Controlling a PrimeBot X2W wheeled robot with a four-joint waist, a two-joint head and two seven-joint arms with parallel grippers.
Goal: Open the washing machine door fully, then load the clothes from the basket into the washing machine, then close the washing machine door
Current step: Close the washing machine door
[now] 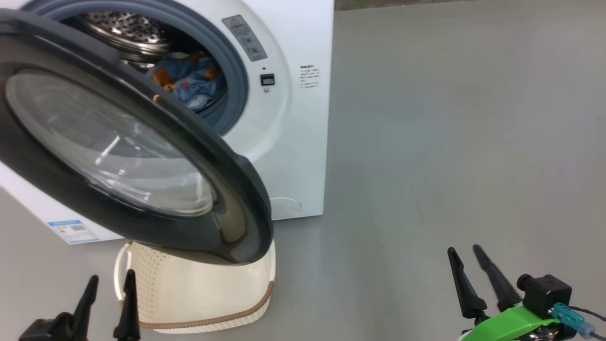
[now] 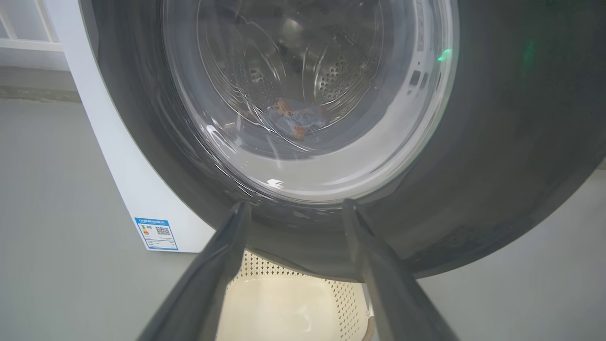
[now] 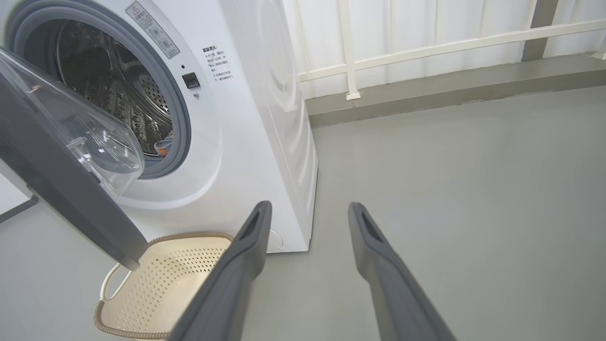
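Laundry corner: what we log

Item 1. Big white boxy front-loading washing machine (image 1: 303, 142), standing on the grey floor (image 1: 450, 142). Its perforated steel drum (image 1: 128, 31) is framed by a grey rubber ring (image 1: 236, 80), and a small blue sticker (image 1: 73, 231) sits low on its front.

Item 2. Large round washing machine door (image 1: 236, 189) with a wide glossy black rim and a bulging clear glass centre. We log it as partly open, swung out from the opening and hanging over the basket.

Item 3. Soft light-blue clothes (image 1: 194, 83) with orange cartoon prints, lying inside the drum at the lower edge of the opening.

Item 4. Small rectangular cream plastic basket (image 1: 203, 293) with perforated sides, a brown woven-look rim and a white side handle. It sits on the floor just in front of the machine, beneath the door. The part of its inside that we see is bare plastic.

Item 5. Left hand (image 1: 112, 274), two long dark fingers spread apart, gripping nothing, near the basket's handle in the head view. In its wrist view the fingertips (image 2: 234, 227) lie at the door's lower rim; we cannot tell whether they touch it.

Item 6. Right hand (image 1: 463, 247), fingers parted, gripping nothing, over bare floor well to the right of machine and basket.

Item 7. White railing (image 3: 426, 47), beyond the machine in the right wrist view.
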